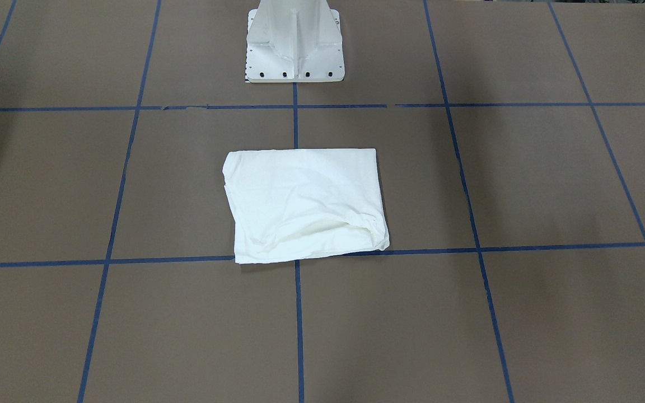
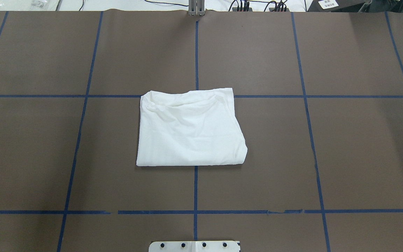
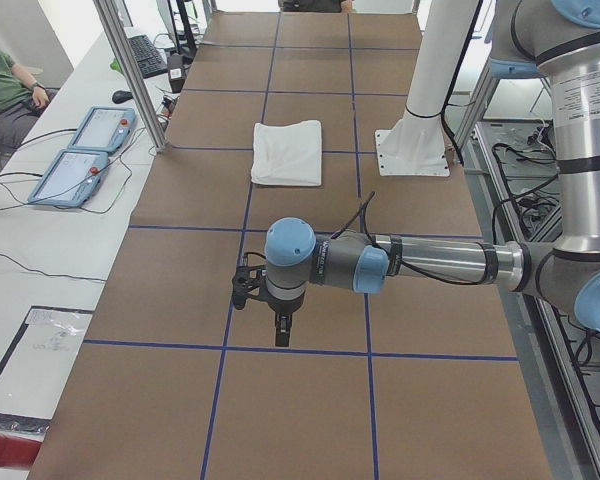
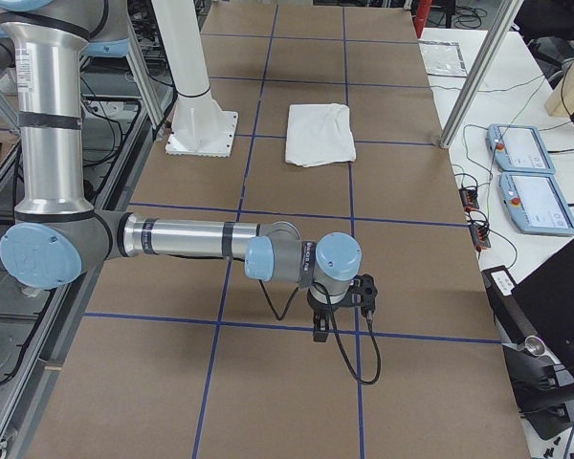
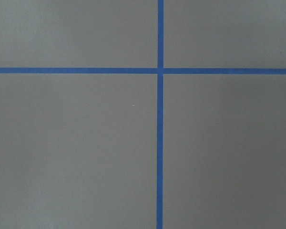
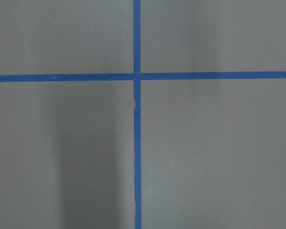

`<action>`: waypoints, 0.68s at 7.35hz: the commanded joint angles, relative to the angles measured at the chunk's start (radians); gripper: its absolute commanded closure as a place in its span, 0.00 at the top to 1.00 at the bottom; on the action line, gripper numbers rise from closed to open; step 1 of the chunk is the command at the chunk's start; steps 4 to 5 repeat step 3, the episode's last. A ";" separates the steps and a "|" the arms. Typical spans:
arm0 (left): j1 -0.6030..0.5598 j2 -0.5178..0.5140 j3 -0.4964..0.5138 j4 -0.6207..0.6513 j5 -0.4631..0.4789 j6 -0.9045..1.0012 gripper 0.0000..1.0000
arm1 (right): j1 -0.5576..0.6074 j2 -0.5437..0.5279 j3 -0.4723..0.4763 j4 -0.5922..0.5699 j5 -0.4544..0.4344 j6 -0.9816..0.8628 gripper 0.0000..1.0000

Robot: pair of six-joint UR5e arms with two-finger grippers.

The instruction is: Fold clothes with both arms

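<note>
Folding seems done, so you should bring neither the left arm [image 3: 430,262] nor the right arm [image 4: 182,237] near the white T-shirt [image 2: 191,127]; whether their fingers [image 3: 281,332] are open, I cannot tell.

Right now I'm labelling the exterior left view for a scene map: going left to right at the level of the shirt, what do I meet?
pair of control pendants → white folded T-shirt → white pedestal base → upright section of the left arm
</note>
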 commanded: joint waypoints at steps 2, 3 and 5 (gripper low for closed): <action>0.000 0.000 0.000 0.000 0.000 0.000 1.00 | 0.000 0.000 0.002 0.000 0.002 0.000 1.00; 0.000 0.000 0.001 0.000 0.000 0.002 1.00 | 0.000 0.000 0.002 0.000 0.004 0.000 1.00; 0.000 0.000 0.001 0.000 0.000 0.002 1.00 | 0.000 0.000 0.002 0.000 0.004 0.000 1.00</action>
